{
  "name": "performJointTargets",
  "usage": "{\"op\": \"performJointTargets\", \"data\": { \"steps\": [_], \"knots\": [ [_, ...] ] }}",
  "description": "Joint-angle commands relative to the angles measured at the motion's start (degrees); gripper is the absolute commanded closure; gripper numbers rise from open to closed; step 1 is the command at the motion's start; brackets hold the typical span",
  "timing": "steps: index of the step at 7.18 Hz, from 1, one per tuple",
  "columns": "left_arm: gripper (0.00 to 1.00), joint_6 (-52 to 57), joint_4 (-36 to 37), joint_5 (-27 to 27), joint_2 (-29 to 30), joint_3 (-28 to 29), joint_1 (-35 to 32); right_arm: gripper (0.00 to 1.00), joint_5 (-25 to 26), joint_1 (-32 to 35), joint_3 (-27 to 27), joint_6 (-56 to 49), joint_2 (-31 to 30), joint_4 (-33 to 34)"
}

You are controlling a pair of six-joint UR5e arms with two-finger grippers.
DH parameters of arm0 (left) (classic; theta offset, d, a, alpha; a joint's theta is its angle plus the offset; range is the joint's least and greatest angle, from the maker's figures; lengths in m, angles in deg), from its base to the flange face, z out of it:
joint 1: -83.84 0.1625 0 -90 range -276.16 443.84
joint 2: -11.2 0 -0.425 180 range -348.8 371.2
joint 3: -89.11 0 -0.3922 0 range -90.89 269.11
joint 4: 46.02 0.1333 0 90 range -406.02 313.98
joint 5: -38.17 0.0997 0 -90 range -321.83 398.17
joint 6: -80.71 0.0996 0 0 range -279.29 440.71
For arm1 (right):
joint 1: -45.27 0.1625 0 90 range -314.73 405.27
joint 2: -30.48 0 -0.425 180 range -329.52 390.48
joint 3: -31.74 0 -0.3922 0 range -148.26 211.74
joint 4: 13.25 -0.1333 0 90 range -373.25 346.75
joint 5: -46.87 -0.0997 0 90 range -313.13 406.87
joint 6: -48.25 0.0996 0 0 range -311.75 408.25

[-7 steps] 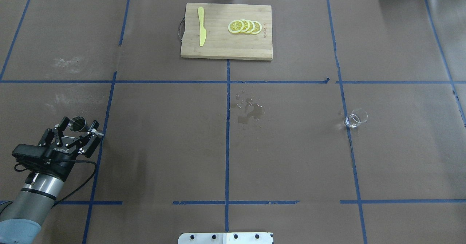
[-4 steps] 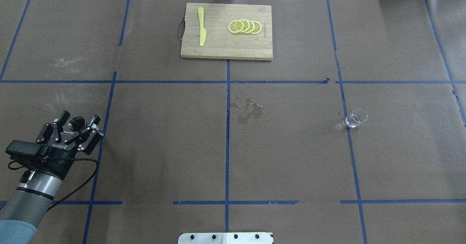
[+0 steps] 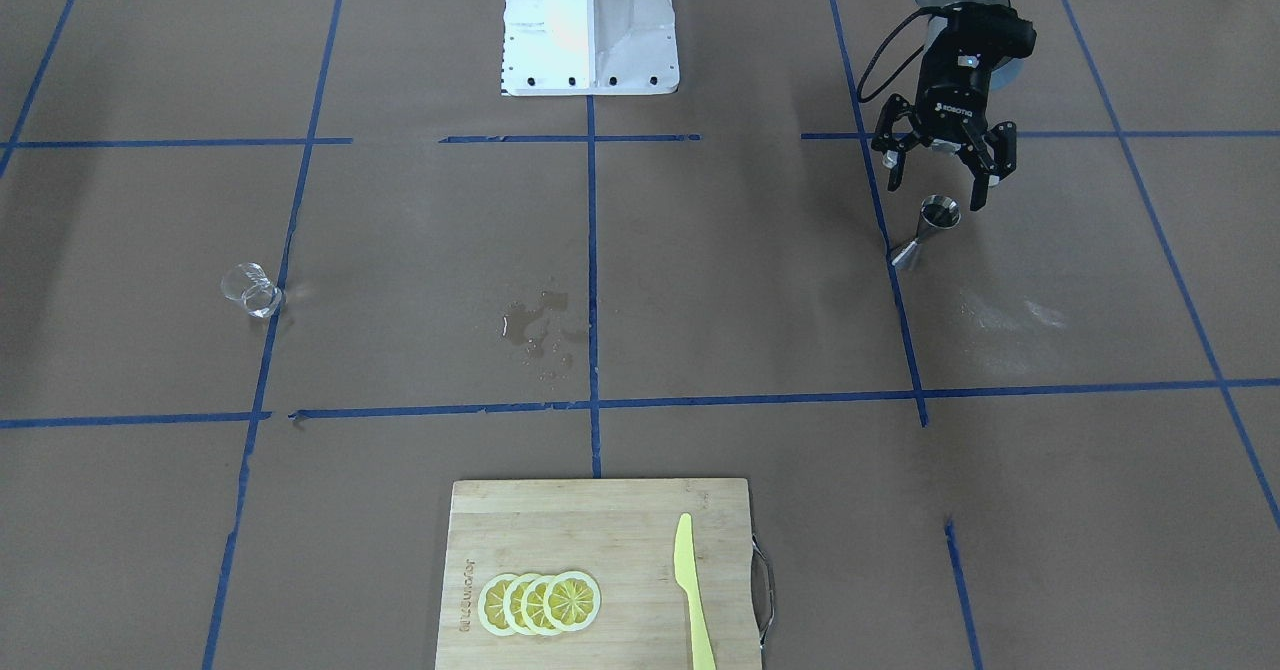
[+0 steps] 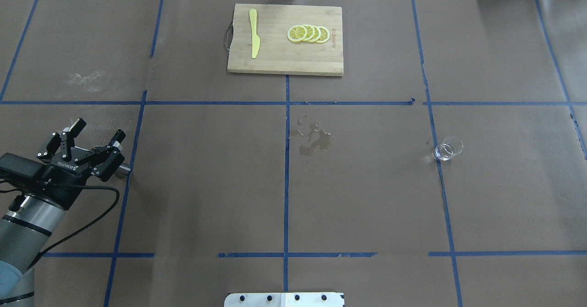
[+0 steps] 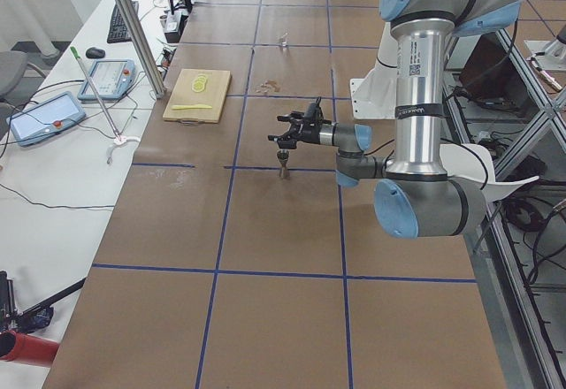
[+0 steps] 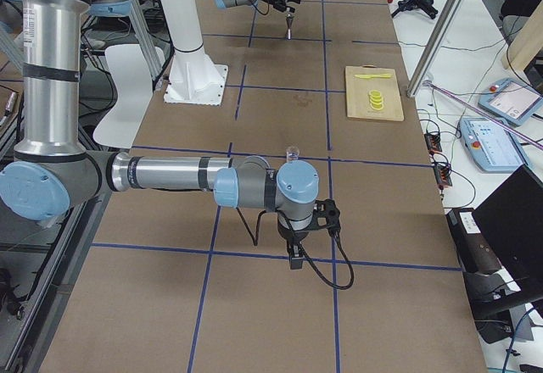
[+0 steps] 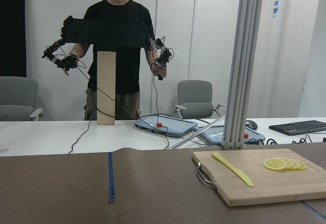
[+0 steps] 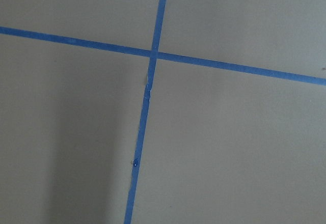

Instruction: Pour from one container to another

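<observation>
steel hourglass jigger [image 3: 932,222], clear glass cup [image 3: 250,290]

Wide-spread left tool [image 3: 937,183] above jigger [image 3: 923,233]

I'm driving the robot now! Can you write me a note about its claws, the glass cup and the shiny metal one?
Left claw: open, empty, just above the upright jigger.
Right claw: pointing down over bare table; open.
Glass cup: upright, far across the table, unheld.
Done: nothing grasped; wet patch mid-table.
Left: grasp the cup, bring it over, pour into the jigger.
</observation>
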Motion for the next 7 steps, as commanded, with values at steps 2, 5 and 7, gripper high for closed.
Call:
{"op": "performJointTargets", "data": {
  "steps": [2, 5, 7],
  "knots": [
    [0.02, 10.1, 2.8, -29.1, -1.3, -0.2, -19.8, 0.0, 0.0, 0.0, 0.0, 0.0, 0.1, 0.0],
    [0.02, 24.8, 20.8, -65.3, 1.3, 0.9, -45.4, 0.0, 0.1, 0.0, 0.1, -0.1, -0.1, 0.0],
    [0.01, 33.5, 37.6, -80.2, 3.1, 0.8, -58.9, 0.0, 0.3, 0.0, 0.3, -0.2, -0.2, 0.0]
  ]
}}
